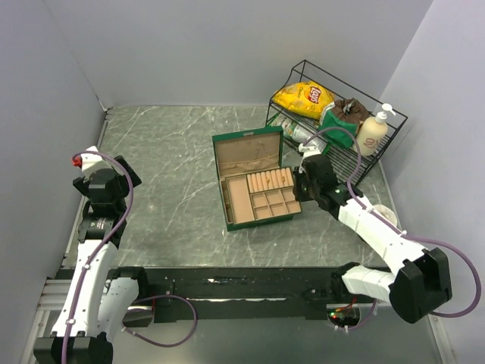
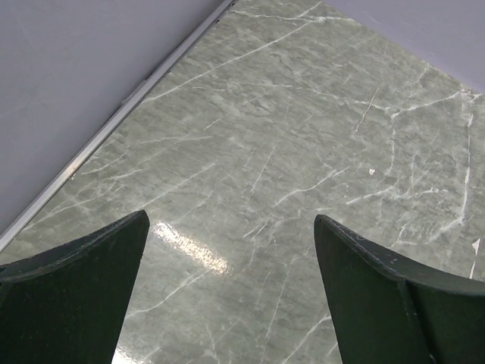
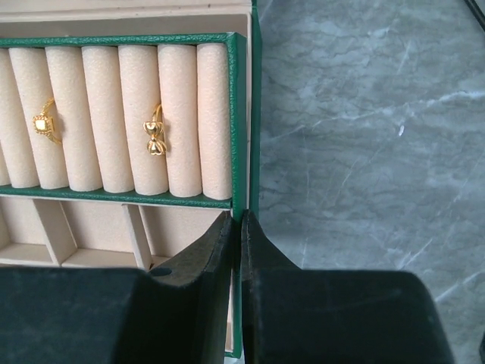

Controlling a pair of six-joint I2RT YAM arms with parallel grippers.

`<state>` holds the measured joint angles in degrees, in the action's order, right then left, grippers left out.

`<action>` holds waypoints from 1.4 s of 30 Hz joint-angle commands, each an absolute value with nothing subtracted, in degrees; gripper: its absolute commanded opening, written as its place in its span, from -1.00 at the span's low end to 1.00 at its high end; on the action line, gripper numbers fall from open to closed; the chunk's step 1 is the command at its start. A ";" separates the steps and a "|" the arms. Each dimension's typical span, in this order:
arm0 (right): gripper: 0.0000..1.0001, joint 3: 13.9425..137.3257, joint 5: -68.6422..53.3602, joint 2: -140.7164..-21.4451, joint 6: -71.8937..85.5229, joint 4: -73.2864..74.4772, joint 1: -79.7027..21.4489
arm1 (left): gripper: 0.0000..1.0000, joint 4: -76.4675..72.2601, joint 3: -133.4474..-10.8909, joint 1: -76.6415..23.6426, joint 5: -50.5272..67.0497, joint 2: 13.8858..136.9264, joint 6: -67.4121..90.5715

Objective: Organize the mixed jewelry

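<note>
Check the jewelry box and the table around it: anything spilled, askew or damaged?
The inner tray is askew, its right side lifted. The green box sits open and flat, with the square-top ring and the bow ring slotted in its rolls. No loose pieces show on the table. The right gripper is shut on the inner tray's right edge.

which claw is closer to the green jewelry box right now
Right. The right claw is shut on the right edge of the green jewelry box's inner tray. The left claw hangs open over the table near its left edge, well away from the box.
</note>
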<state>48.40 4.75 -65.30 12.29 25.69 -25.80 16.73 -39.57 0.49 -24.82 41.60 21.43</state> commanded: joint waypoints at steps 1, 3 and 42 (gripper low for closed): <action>-1.00 50.53 -0.95 -67.67 9.67 21.88 -23.21 | 0.93 13.98 -39.99 0.44 -23.82 41.22 20.04; -1.00 51.58 -1.76 -69.87 9.32 21.53 -22.77 | 0.93 13.89 -39.90 0.35 -23.38 41.22 19.86; -1.00 61.00 -3.25 -85.78 10.28 25.05 -21.71 | 0.93 13.10 -39.99 0.44 -19.07 44.64 18.46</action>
